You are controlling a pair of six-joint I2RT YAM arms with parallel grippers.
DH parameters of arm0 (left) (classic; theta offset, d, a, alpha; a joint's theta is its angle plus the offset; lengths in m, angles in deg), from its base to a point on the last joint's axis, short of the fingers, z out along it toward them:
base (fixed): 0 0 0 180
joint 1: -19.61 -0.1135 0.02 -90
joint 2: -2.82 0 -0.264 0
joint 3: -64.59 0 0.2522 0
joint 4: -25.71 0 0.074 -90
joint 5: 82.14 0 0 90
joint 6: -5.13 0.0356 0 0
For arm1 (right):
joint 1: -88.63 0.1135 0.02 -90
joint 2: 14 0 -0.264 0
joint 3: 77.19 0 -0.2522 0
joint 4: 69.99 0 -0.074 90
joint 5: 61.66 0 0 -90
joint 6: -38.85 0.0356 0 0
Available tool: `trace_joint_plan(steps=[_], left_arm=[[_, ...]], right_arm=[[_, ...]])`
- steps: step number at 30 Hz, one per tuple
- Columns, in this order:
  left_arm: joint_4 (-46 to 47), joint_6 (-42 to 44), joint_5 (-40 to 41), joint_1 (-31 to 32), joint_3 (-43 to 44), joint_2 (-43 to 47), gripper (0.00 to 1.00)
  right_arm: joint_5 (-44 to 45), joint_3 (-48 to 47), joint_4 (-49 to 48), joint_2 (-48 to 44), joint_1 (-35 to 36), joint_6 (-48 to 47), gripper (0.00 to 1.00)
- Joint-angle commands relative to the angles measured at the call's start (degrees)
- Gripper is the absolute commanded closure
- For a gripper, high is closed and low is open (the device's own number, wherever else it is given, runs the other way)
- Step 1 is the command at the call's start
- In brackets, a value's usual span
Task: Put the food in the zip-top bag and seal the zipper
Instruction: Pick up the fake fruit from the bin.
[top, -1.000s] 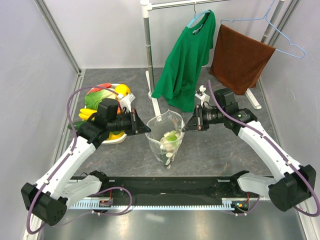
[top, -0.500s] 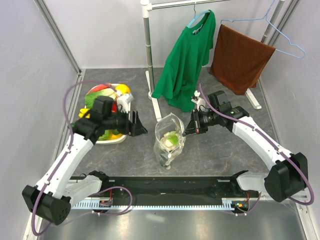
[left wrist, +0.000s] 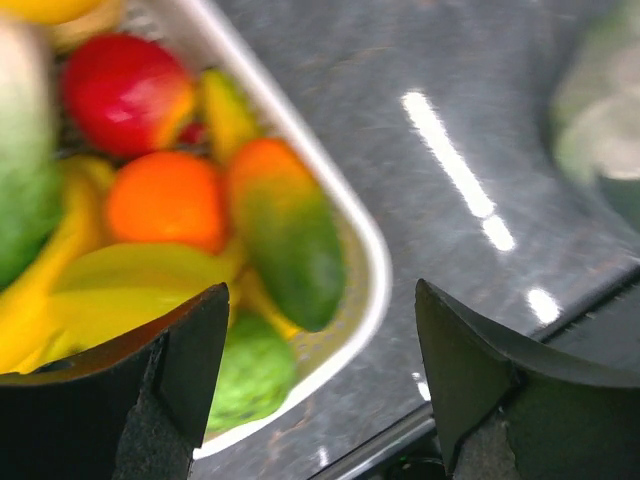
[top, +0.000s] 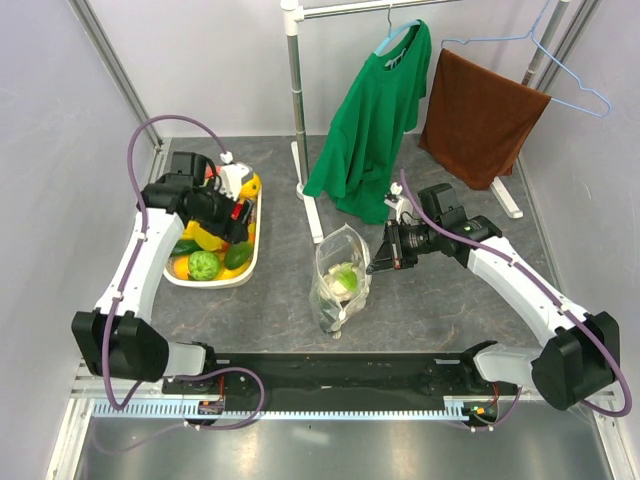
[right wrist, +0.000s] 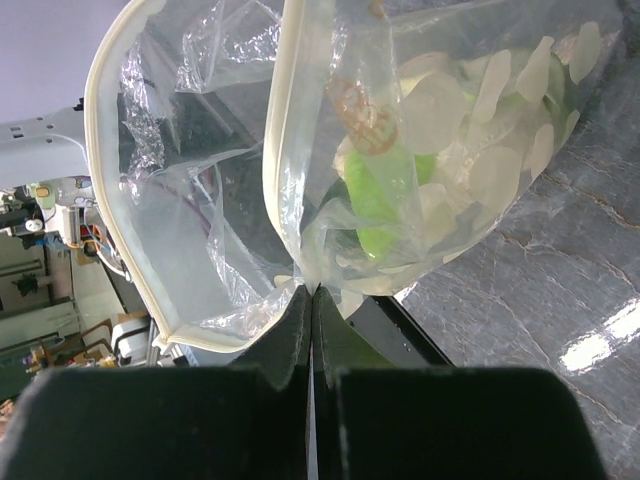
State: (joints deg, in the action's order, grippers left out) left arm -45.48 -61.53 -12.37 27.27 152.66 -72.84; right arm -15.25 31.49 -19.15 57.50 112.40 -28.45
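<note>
Backdrop: grey speckled table (top: 440, 300) between pale walls. Beyond both pincers a rack (top: 295, 100) carries a green shirt (top: 375, 110) and a brown towel (top: 480, 115).
Left pincer (left wrist: 318, 295): up over the white tray (left wrist: 372, 290), fingers spread wide apart, nothing between them.
Below the left pincer: the food (left wrist: 165, 200) is piled in the tray. An orange ball lies just left of the gap between the fingers, and a green-and-orange fruit (left wrist: 292, 240) lies to the right of that ball against the tray's rim.
More of the pile: a red piece (left wrist: 125, 90) lies ahead of the left finger and a long yellow piece (left wrist: 130, 290) is beside that finger. A round green one (left wrist: 250, 372) sits close by its tip.
Right pincer (right wrist: 310, 295): fingers pressed together, pinching the rim of the bag (right wrist: 460, 150), and what a firm hold it looks!
Bag: clear with pale dots, stretching away from the right pincer's tips and well apart from the left pincer. In the overhead view its lower end reaches down to the table.
Zipper strip (right wrist: 112, 180): unsealed, folks! The cream band curves in an open loop ahead and to the left of the right pincer's tips.
Inside the bag: one bright green piece (right wrist: 385, 200) sits just ahead of the pinch, behind the dotted plastic.
</note>
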Motion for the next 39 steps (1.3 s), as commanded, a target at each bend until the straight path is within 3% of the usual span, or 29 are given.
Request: trace_joint_plan(steps=[1, 3, 4, 5, 7, 10, 29, 39], left_arm=[[-0.8, -5.0, 9.1, -2.2, 5.0, -0.1, 0.18], [-0.1, -12.3, 15.0, -2.2, 3.5, 1.3, 0.17], [0.7, -22.0, 18.8, -2.2, 3.0, 1.6, 0.17], [0.7, -26.3, 25.6, -2.3, 2.7, 1.9, 0.17], [-0.1, -38.3, 30.5, -3.3, 1.9, 2.2, 0.16], [-2.2, -47.5, 34.1, -3.5, 2.8, 0.8, 0.15], [-1.9, -56.1, 36.4, -5.2, 6.5, -15.5, 0.15], [-1.7, -53.8, 32.2, -6.3, 7.3, -18.0, 0.43]], right_arm=[[0.5, 0.2, -0.8, -1.6, -0.1, -0.4, 1.0], [0.4, 0.1, -1.0, -1.4, 0.0, -0.3, 1.0], [0.2, 0.1, -1.2, -1.1, -0.1, -0.1, 1.0], [0.1, 0.1, -1.4, -1.0, -0.1, 0.0, 1.0], [-0.3, 0.3, -2.0, -0.4, 0.0, 0.2, 1.0], [-1.1, 0.0, -2.4, -0.1, -0.1, 0.8, 1.0], [-3.2, 0.9, -4.3, -0.8, 0.0, 2.2, 1.0], [-3.2, 1.0, -4.3, -0.8, -0.1, 1.9, 1.0]])
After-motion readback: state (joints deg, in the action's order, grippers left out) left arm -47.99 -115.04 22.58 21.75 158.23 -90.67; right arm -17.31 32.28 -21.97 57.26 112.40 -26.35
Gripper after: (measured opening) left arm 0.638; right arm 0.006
